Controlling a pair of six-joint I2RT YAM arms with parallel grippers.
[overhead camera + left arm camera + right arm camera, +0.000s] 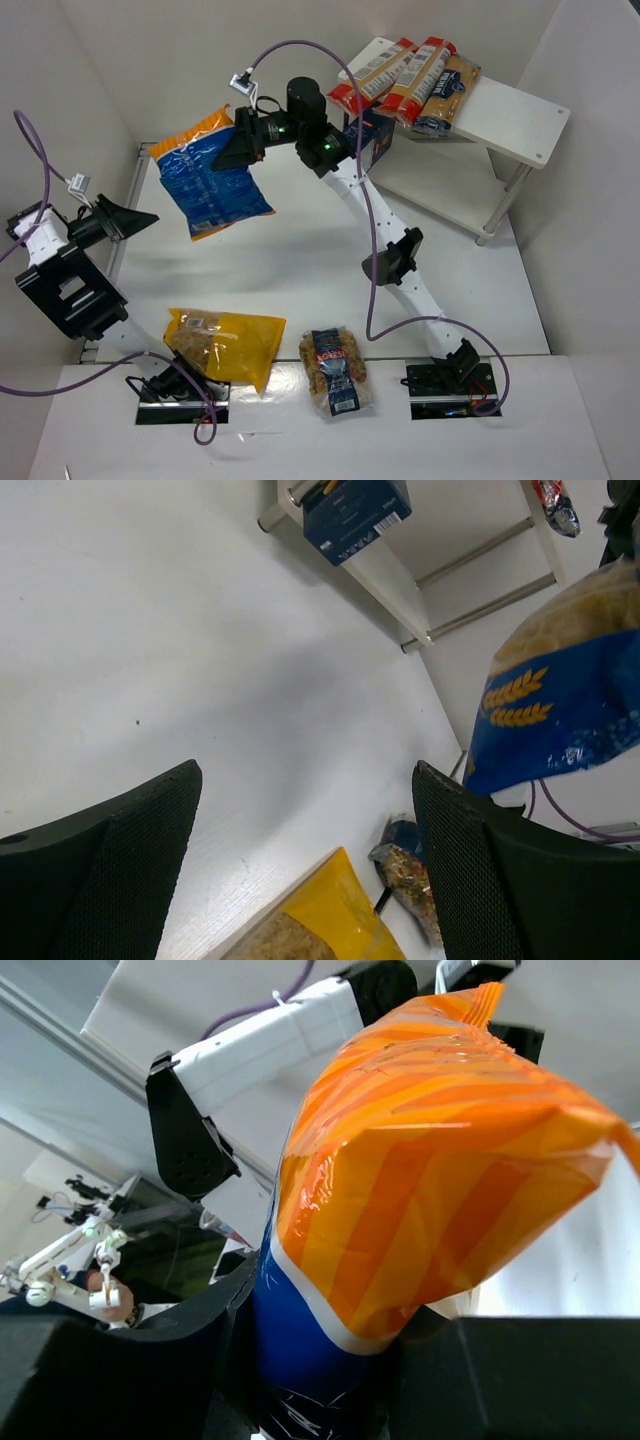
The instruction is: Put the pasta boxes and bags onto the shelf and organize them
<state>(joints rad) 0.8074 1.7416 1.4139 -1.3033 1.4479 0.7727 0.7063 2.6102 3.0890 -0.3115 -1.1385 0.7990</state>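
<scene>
My right gripper [240, 145] is shut on the blue bag with the orange top [210, 178], which hangs in the air over the table's far left. In the right wrist view that bag [430, 1160] fills the space between the jaws of the gripper [320, 1360]. My left gripper [130, 218] stands open and empty at the far left, its fingers [110, 870] wide apart. The yellow bag [225, 345] and the small clear bag [335, 372] lie near the front. The shelf [510, 115] at the back right carries several long packs [410, 80]. The navy box [372, 135] sits at its left end, partly hidden by the arm.
The right arm [385, 240] stretches diagonally across the table's middle, trailing a purple cable [372, 300]. White walls close in the left and right sides. The shelf's lower board [440, 185] lies under the upper one. The left wrist view shows the navy box [355, 515] by a shelf leg.
</scene>
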